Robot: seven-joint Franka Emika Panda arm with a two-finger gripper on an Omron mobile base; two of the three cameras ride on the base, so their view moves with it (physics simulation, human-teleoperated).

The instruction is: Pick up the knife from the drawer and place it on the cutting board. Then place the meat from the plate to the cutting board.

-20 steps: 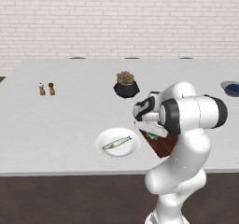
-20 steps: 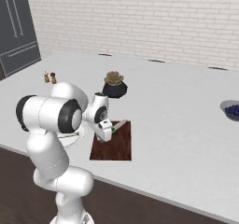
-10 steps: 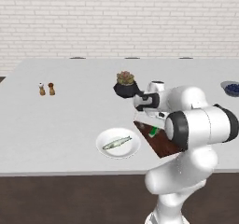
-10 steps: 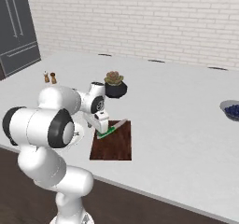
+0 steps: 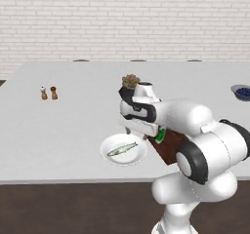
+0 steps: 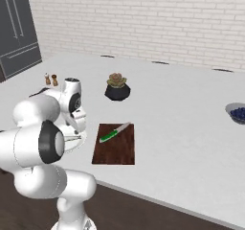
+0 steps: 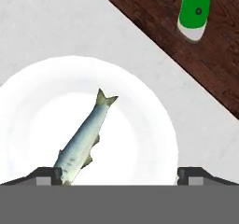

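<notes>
Here you see the gripper (image 7: 119,174) hanging over the plate (image 7: 154,139), its fingers spread wide and holding nothing. The meat (image 7: 81,139), a slender fish, lies on the plate, its tail pointing toward the cutting board (image 6: 115,145). The knife (image 6: 115,132) rests on the far part of the cutting board, just right of the plate. A potted succulent (image 6: 116,86) stands farther back.
</notes>
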